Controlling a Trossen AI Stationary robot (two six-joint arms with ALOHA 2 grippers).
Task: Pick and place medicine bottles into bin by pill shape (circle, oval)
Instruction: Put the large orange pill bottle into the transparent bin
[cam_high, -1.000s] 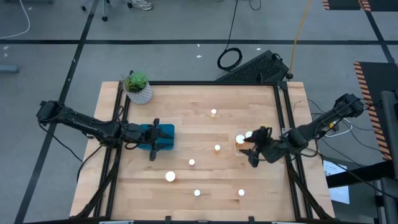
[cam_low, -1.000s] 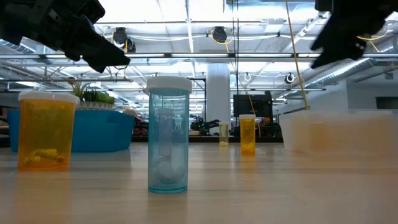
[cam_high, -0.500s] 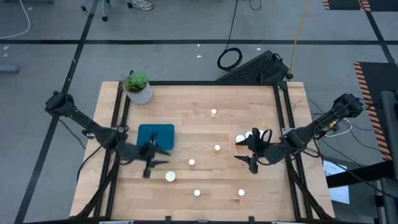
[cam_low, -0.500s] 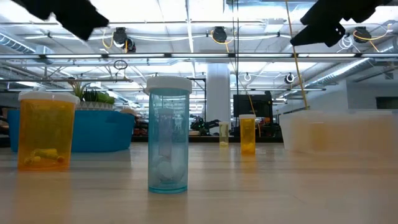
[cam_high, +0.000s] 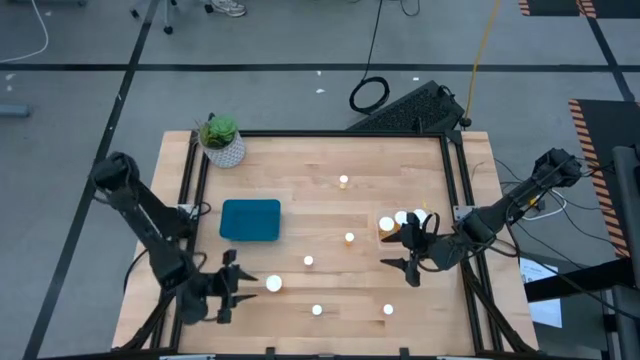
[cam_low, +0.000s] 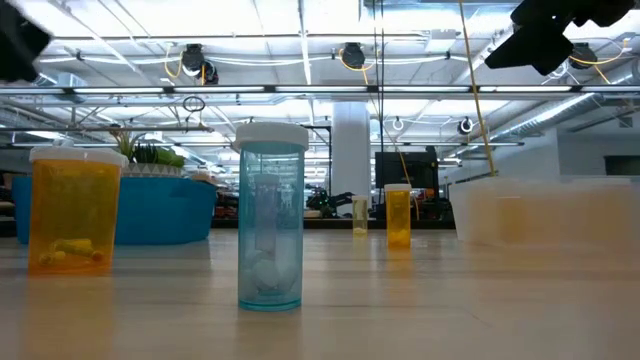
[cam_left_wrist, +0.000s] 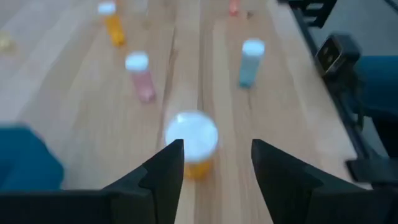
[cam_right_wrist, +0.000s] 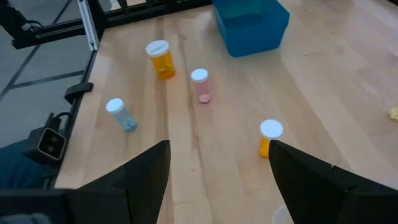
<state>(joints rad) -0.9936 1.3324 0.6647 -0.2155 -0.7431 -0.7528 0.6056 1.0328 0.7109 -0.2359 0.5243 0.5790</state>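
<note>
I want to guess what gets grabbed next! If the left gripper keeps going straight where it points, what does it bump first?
Probably the orange pill bottle with a white cap, straight ahead between the open fingers of the left gripper.

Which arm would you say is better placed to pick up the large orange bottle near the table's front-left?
Left. The left gripper is open beside the large orange bottle, which its wrist view shows just ahead between its fingers. The right gripper hovers by the clear bin, far across the table.

Bright overhead light; left wrist view motion-blurred.
</note>
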